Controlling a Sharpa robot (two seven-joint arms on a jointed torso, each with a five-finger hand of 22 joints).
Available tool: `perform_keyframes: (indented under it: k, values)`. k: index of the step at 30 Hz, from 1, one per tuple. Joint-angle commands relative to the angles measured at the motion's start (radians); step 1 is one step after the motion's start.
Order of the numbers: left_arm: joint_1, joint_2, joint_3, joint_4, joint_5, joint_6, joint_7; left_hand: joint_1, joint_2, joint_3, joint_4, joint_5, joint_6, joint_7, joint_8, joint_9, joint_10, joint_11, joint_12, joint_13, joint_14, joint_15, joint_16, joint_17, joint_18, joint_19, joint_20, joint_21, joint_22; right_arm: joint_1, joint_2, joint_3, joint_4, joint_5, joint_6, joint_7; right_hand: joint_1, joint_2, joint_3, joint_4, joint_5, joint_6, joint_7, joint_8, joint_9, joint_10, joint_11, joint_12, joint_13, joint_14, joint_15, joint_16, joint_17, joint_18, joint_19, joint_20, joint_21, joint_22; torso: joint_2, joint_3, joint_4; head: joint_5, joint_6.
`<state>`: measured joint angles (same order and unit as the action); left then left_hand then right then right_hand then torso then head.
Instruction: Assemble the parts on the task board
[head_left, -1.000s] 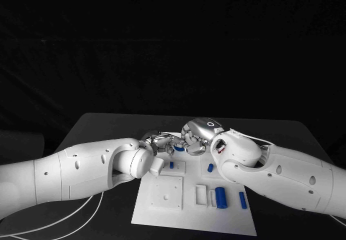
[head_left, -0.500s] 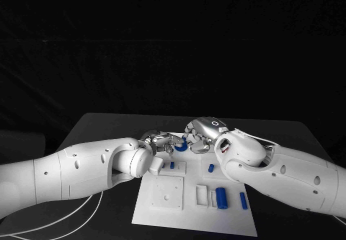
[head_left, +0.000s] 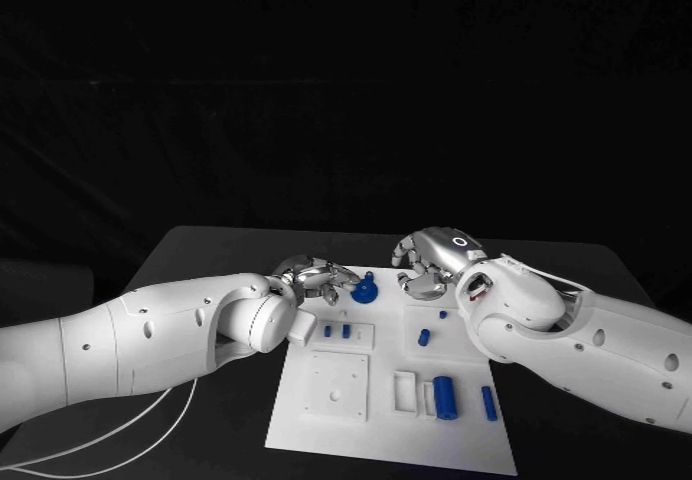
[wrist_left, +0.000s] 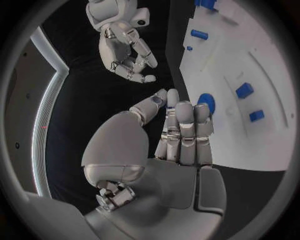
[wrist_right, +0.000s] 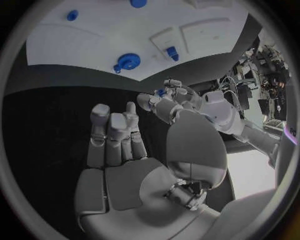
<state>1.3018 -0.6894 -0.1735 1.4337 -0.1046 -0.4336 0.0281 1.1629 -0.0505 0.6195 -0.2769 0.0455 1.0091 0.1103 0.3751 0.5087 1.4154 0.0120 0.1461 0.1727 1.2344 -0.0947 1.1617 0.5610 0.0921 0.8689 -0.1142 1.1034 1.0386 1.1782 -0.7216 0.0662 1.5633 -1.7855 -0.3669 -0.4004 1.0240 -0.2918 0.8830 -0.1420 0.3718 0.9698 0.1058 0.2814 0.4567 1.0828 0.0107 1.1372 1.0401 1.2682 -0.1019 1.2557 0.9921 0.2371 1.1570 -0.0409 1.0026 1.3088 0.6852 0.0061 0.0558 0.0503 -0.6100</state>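
The left hand (head_left: 312, 279) has its fingers (wrist_left: 184, 131) straight and close together with a small blue part in them, tips right beside a round blue part (head_left: 365, 293) that sits at the far edge of the white board (head_left: 378, 440). The right hand (head_left: 430, 268) hangs near it on the other side, fingers (wrist_right: 114, 135) loosely curled and empty, not touching anything. Further out, smaller blue pegs (head_left: 346, 329) stand in the board's middle, and a blue cylinder (head_left: 444, 397) lies toward its near right side. The board rests on the black desk (head_left: 188, 260).
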Motion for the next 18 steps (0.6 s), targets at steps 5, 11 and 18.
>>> perform_keyframes:
  k: [5, 11, 18]
  values:
    - [0.002, -0.011, 0.002, -0.050, -0.429, 0.169, 0.134, -0.007, 0.007, 0.007, -0.009, 0.005, 0.018, -0.013, -0.001, 0.002, -0.006, 0.002, -0.009, 0.003, 0.006, -0.002, -0.003, 0.003, 0.005, 0.007, -0.056, -0.005, -0.001, 0.022, -0.025, 0.003, -0.042, 0.064, -0.069, 0.053, 0.011, -0.006, 0.007, -0.007, 0.010, -0.019, 0.016, 0.001, -0.001, -0.007, -0.002, -0.005, -0.002, -0.006, 0.002, -0.007, 0.002, 0.025, -0.006, -0.001, -0.005, 0.005, 0.000, -0.0001, -0.0006, 0.001, 0.004]
    - [0.006, -0.023, 0.006, -0.093, -0.748, 0.253, 0.176, -0.003, 0.008, 0.008, -0.013, 0.005, 0.015, -0.011, -0.005, 0.001, -0.011, 0.003, -0.015, 0.007, 0.023, -0.003, 0.020, 0.016, 0.005, 0.013, -0.061, 0.000, 0.002, 0.045, -0.050, 0.003, -0.067, 0.073, -0.074, 0.055, 0.013, -0.006, 0.011, -0.010, 0.027, -0.020, 0.016, 0.001, -0.002, -0.008, -0.002, -0.005, -0.004, -0.006, 0.002, -0.008, 0.003, 0.025, -0.006, -0.001, -0.006, 0.006, 0.000, 0.0000, -0.0007, 0.006, 0.006]
    - [0.010, -0.020, 0.007, -0.106, -1.003, 0.248, 0.180, 0.005, 0.003, 0.011, -0.012, 0.005, 0.018, -0.012, -0.006, 0.002, -0.011, 0.003, -0.017, 0.011, 0.024, -0.003, 0.028, 0.021, 0.004, 0.016, -0.065, 0.004, 0.005, 0.049, -0.064, 0.003, -0.087, 0.075, -0.069, 0.050, 0.014, -0.006, 0.011, -0.012, 0.030, -0.019, 0.015, 0.002, -0.002, -0.008, -0.002, -0.004, -0.004, -0.006, 0.002, -0.008, 0.004, 0.025, -0.006, -0.001, -0.006, 0.006, 0.000, 0.0003, 0.0004, 0.006, 0.009]
